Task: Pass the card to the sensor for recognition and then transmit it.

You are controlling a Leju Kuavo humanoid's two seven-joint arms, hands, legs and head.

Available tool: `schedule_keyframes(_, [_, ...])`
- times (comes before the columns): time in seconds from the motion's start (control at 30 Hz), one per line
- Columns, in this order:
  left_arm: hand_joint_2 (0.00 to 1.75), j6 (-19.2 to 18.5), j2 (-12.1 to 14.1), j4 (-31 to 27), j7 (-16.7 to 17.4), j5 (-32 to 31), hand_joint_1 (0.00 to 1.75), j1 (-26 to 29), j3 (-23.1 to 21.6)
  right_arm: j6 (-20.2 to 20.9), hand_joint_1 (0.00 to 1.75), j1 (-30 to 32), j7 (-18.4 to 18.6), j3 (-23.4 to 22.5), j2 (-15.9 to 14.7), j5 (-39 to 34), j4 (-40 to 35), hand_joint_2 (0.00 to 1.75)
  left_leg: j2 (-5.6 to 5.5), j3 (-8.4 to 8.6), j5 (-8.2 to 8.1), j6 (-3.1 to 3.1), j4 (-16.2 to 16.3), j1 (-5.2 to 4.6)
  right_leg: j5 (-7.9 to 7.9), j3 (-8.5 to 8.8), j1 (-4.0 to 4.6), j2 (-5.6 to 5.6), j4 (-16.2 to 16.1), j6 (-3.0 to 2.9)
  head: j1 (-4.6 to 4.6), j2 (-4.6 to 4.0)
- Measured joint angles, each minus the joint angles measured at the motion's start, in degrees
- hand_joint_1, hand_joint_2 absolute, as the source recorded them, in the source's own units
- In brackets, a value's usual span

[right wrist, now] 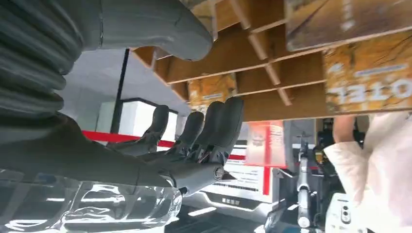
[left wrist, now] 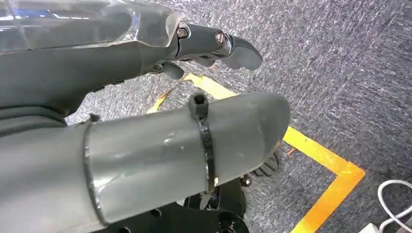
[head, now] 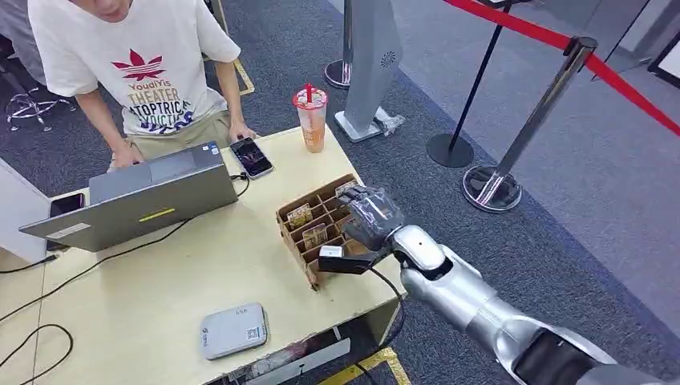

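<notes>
The silver right arm [head: 473,301] comes in from the low right corner, closest to us. At its end the right robot hand [head: 370,216] hangs over the near right part of a brown cardboard box [head: 321,228] that sits at the right edge of the desk [head: 144,321]. The box is split into small slots, and cards [head: 300,215] stand in some of them. In the right wrist view the fingers [right wrist: 214,126] are spread a little, reaching toward an orange card [right wrist: 212,90] in its slot, and they hold nothing. I cannot tell if they touch it.

The left robot hand [left wrist: 145,145] hangs down over grey carpet with a yellow tape line [left wrist: 320,160]. Its fingers are loose and hold nothing.

A grey flat sensor box [head: 233,330] lies on the near part of the desk, well apart from the card box. A person in a white shirt [head: 136,72] sits at the far side behind a grey laptop [head: 136,204]. A phone [head: 251,156] lies beside the laptop, and a drink cup [head: 311,119] with a red straw stands at the far corner
</notes>
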Motion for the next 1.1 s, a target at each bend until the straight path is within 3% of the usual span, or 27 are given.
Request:
schedule_keyframes(0.47, [0.00,0.0,0.1,0.0,-0.1,0.0,0.00,0.1,0.0,0.2,0.80,2.8,-0.2,-0.5,-2.9,-1.3,-4.6,1.75,0.00,0.00,0.00,0.00,0.0,0.00,0.00,0.00,0.00,0.00,0.0,0.00,0.00,0.00])
schedule_keyframes(0.67, [0.00,-0.1,0.2,0.0,-0.6,0.0,0.00,0.1,0.0,1.7,0.87,3.8,-0.1,-0.5,-4.3,-2.0,-5.8,1.75,0.01,0.00,-0.01,0.00,0.0,0.00,0.00,-0.01,0.00,0.02,0.0,0.00,0.00,0.00])
schedule_keyframes(1.1, [0.00,-0.2,0.3,0.0,-0.5,0.0,0.00,0.1,0.1,3.2,0.91,3.4,-0.2,1.4,-4.5,-2.1,-4.2,1.75,0.00,-0.03,0.00,0.00,0.0,0.01,0.00,0.00,0.01,0.01,0.0,0.00,-0.02,0.00])
